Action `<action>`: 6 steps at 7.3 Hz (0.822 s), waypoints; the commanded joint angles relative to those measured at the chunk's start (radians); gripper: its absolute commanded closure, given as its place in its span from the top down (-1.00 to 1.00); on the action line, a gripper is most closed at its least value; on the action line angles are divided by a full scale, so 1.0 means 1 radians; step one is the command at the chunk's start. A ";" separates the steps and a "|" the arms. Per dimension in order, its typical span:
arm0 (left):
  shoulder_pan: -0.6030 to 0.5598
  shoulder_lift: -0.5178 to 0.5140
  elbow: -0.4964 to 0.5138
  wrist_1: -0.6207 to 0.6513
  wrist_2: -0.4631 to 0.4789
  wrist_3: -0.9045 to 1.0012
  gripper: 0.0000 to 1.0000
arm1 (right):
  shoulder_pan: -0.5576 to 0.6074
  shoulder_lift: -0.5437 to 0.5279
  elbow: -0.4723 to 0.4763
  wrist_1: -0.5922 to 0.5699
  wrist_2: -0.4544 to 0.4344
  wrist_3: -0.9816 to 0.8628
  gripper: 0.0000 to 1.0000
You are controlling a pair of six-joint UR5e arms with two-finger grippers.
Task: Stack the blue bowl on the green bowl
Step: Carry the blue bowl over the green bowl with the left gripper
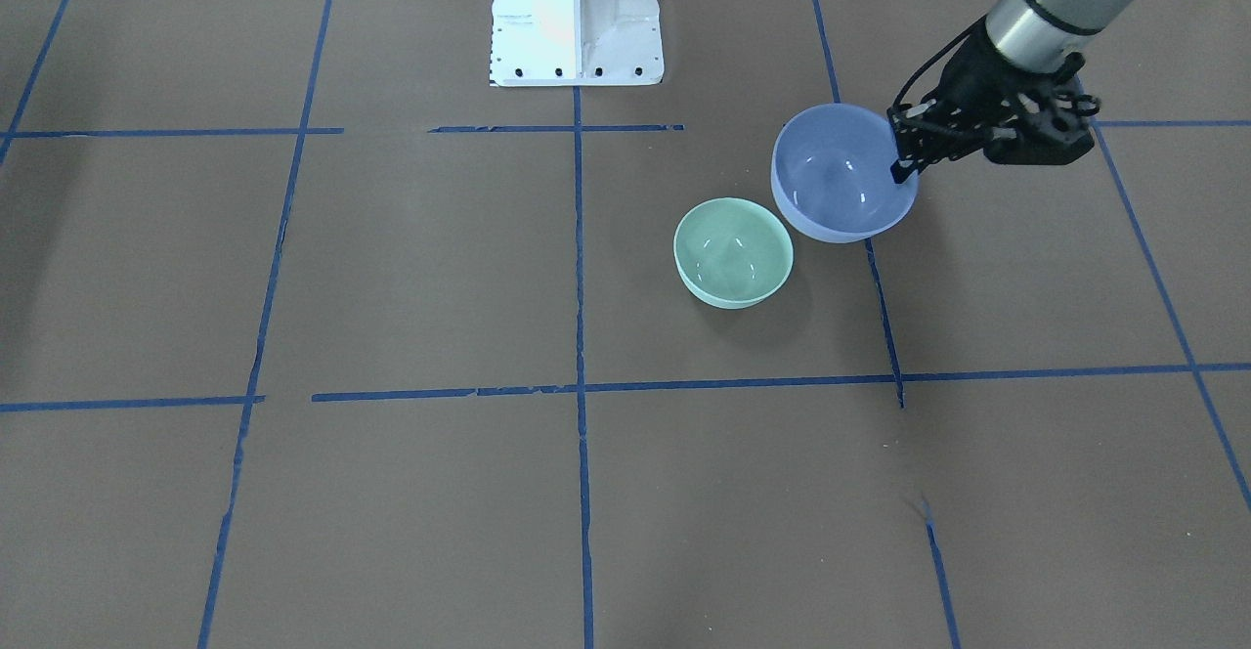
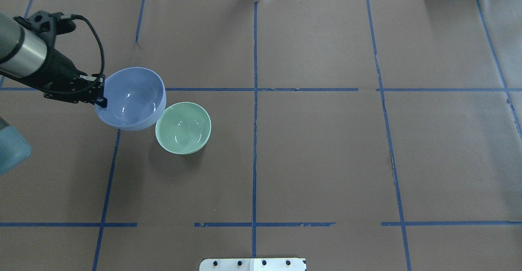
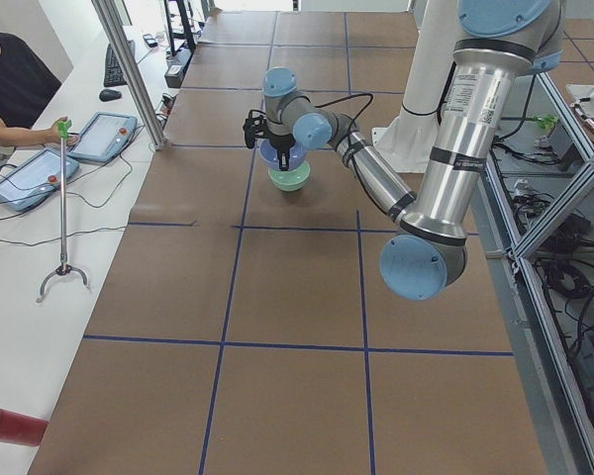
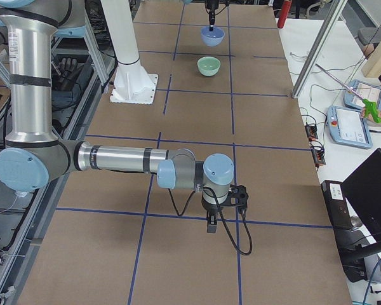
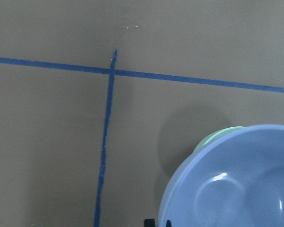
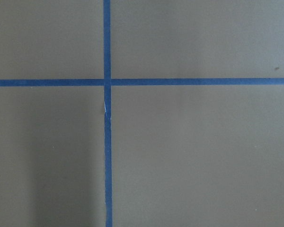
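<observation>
Left tool (image 2: 100, 96) is clamped on the rim of the blue bowl (image 2: 132, 99), one finger inside, holding it upright and seemingly clear of the worktop (image 2: 326, 161), likely so it can pass over the green bowl (image 2: 184, 128) resting just beside it. Right tool (image 4: 208, 222) hangs well apart; I cannot tell how far open it is.

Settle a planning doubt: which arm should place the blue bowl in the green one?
Left. Its jaws hold the blue bowl, raised beside the green bowl; the right arm is far off.
</observation>
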 commanded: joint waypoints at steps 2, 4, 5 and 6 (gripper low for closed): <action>0.111 -0.039 0.128 -0.175 0.064 -0.138 -1.00 | 0.000 0.000 0.000 -0.001 -0.001 0.000 1.00; 0.131 -0.041 0.135 -0.175 0.070 -0.150 -1.00 | 0.000 0.000 0.000 0.000 0.001 0.000 1.00; 0.142 -0.041 0.137 -0.175 0.072 -0.150 -1.00 | 0.000 0.000 0.000 0.000 0.001 0.000 1.00; 0.151 -0.041 0.137 -0.175 0.072 -0.150 -1.00 | 0.000 0.000 0.000 -0.001 0.001 0.000 1.00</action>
